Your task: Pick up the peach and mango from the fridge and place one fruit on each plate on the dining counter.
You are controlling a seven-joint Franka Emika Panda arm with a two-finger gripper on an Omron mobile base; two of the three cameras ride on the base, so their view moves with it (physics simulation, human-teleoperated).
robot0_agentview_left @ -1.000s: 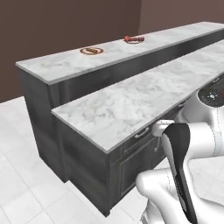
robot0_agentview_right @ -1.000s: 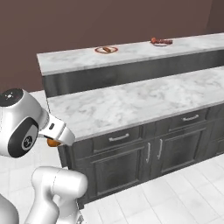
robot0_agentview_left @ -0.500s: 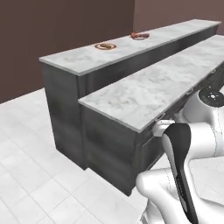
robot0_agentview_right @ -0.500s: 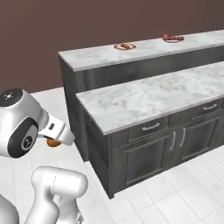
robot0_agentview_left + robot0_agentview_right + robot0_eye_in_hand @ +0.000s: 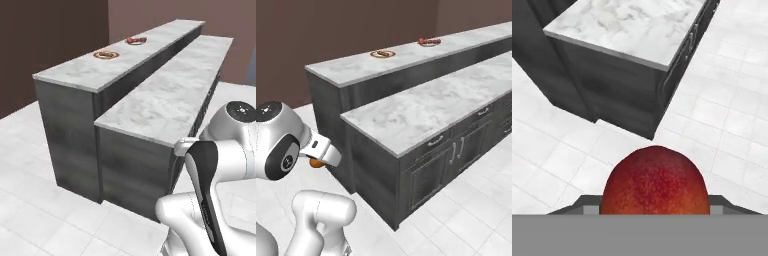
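My gripper (image 5: 655,206) is shut on a round red-orange fruit (image 5: 655,181); whether it is the peach or the mango I cannot tell. In the right base view the fruit (image 5: 317,163) peeks out under the hand, low at the left and short of the counters. Two small round plates, the nearer (image 5: 106,54) (image 5: 382,53) and the farther (image 5: 136,40) (image 5: 429,41), sit on the tall dining counter (image 5: 75,75) (image 5: 351,70). The fridge is out of view.
A lower marble-topped cabinet run (image 5: 165,100) (image 5: 416,110) with dark doors stands between me and the dining counter; its end corner (image 5: 652,60) is just ahead of the hand. White tiled floor (image 5: 30,165) lies open around the counters' near end.
The whole picture has shifted: the base has moved toward the counters' end, which now shows with the floor beside it. The fruit stays in the gripper.
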